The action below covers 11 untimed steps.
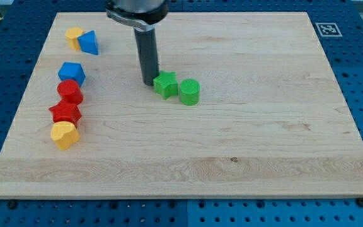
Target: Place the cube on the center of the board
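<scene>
my tip (149, 82) is touching the green star block (165, 84)'s left; no gripper fitted. blue cube block (71, 72) is sitting far left on wooden surface (244, 139). risk: shoving star, not cube.

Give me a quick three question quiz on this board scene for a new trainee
1. True or false: my tip sits just to the view's left of the green star block.
2. Which block lies right beside the green star block? A) green cylinder B) blue cube C) red star block
3. How many yellow blocks are on the wooden board?

Key: 1 true; 2 A; 3 two, one at the upper left and one at the lower left.
</scene>
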### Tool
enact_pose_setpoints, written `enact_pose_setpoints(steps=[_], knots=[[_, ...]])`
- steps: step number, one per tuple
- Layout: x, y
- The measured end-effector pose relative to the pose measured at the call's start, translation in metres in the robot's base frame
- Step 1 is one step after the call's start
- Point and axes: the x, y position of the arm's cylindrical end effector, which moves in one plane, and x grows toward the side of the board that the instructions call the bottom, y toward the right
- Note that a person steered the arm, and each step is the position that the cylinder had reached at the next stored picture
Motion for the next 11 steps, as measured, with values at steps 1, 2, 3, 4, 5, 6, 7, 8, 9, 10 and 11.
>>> enact_pose_setpoints(steps=[1, 2, 3, 4, 5, 6, 7, 8, 9, 10, 11], knots=[[0.0, -0.008], [-0.002, -0.035], [-0.013, -0.054], [-0.022, -0.049], [-0.024, -0.044], [-0.032, -0.044], [-0.032, -0.048], [-0.035, -0.068], [-0.037, -0.094], [-0.045, -0.111], [-0.055, -0.121]])
